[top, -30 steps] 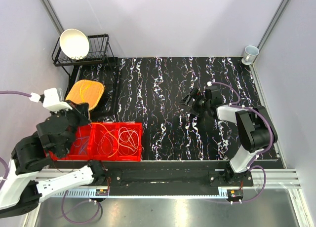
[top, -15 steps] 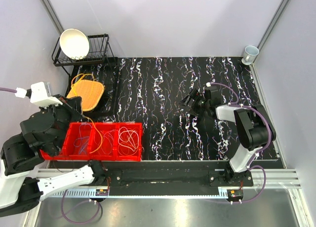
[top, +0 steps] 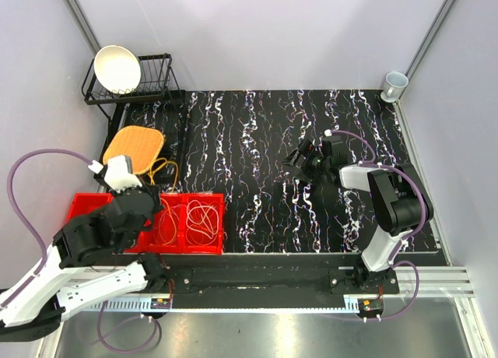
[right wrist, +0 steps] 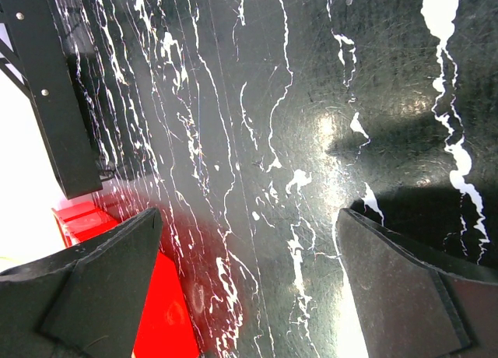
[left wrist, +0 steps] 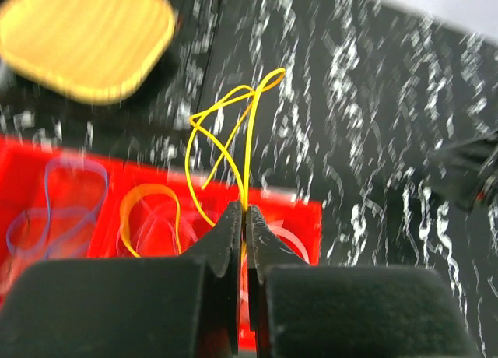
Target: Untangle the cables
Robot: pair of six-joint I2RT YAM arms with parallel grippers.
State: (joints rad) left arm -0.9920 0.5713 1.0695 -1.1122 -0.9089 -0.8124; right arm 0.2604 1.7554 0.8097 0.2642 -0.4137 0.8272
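since a second ago the left arm has swung in from the bin's left end to hang over it, and a yellow cable now stands lifted above the bin. the left gripper (left wrist: 243, 218) is clenched on that yellow cable (left wrist: 233, 132), its two fingers pressed together with the wire running up between them. above the tips the cable rises in a loose, crossed loop, apart from the others.

just beyond the tips lies the red bin (left wrist: 307, 210). an orange cable (left wrist: 148, 206) loops in its middle compartment and a blue-purple cable (left wrist: 54, 210) in the left one, both blurred. a whitish-pink cable (left wrist: 292, 237) in the right compartment is half hidden by a finger.

from above, the left arm covers the left compartment and its fingertips cannot be made out. the yellow loop shows at the bin's far edge, between the bin and an orange tray (top: 134, 146). that view also shows the whitish-pink cable whole, which the wrist camera does not.

the right gripper (top: 299, 157) stands wide apart and grasps nothing, low over the black mat (top: 257, 132) and well apart from the bin. its own camera shows only its two fingers (right wrist: 101, 280), glossy mat and a cut-off corner of the red bin.

farther out stand a dish rack (top: 152, 85) holding a white bowl (top: 117, 68), and a cup (top: 394, 84) in the far right corner.
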